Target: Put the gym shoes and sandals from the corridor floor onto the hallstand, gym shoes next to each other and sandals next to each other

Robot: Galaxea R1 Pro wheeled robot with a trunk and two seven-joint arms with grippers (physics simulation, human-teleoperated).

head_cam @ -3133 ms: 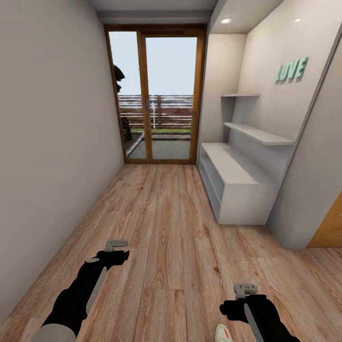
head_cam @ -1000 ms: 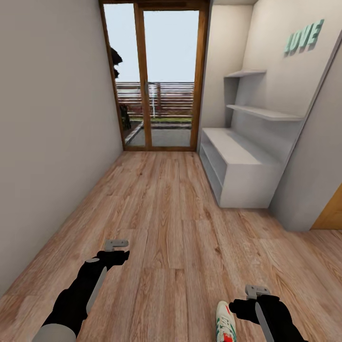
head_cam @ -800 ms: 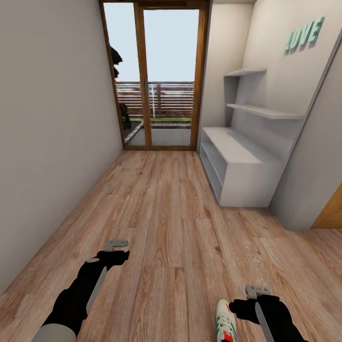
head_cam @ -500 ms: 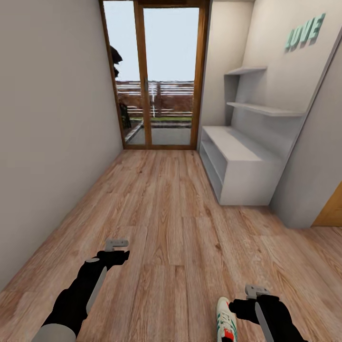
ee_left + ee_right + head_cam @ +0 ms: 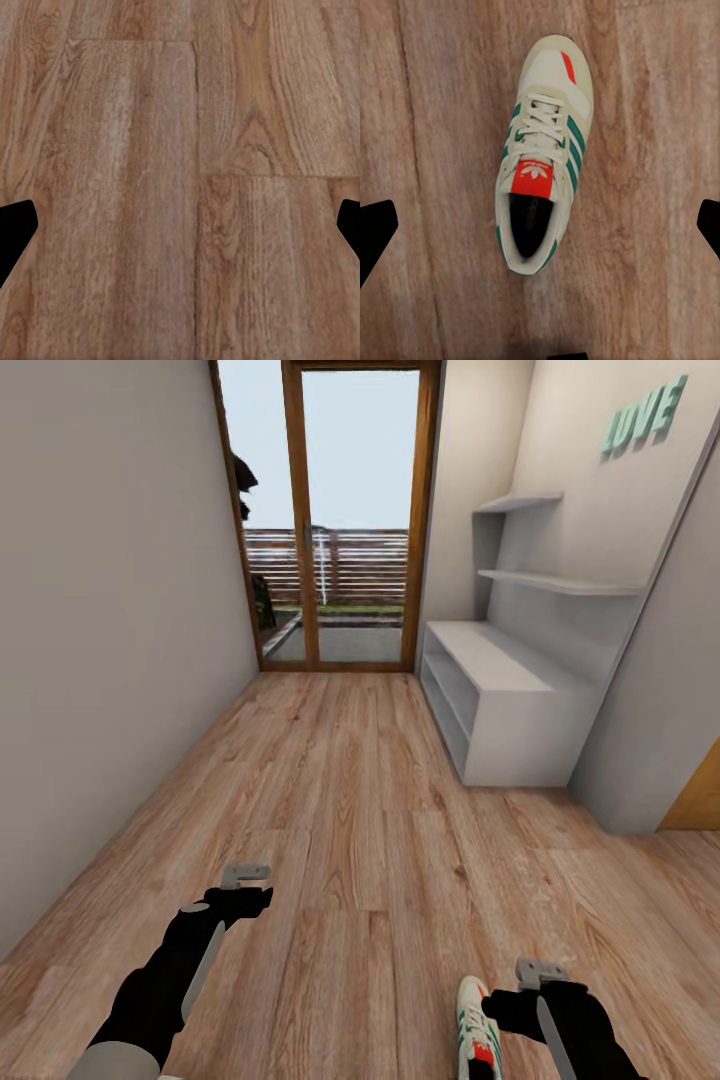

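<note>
Camera's dipped a bit; both claws, left and right, hang open over floor, gym shoe below right one.

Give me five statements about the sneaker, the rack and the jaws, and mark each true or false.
1. A gym shoe lies on the corridor floor. True.
2. The hallstand stands along the corridor's left wall. False: it is on the right.
3. Shoes already sit on the hallstand's top. False: its top is bare.
4. The right gripper grips the gym shoe. False: its jaws stand open, the shoe lying free below.
5. The left gripper is above bare planks. True.
</note>
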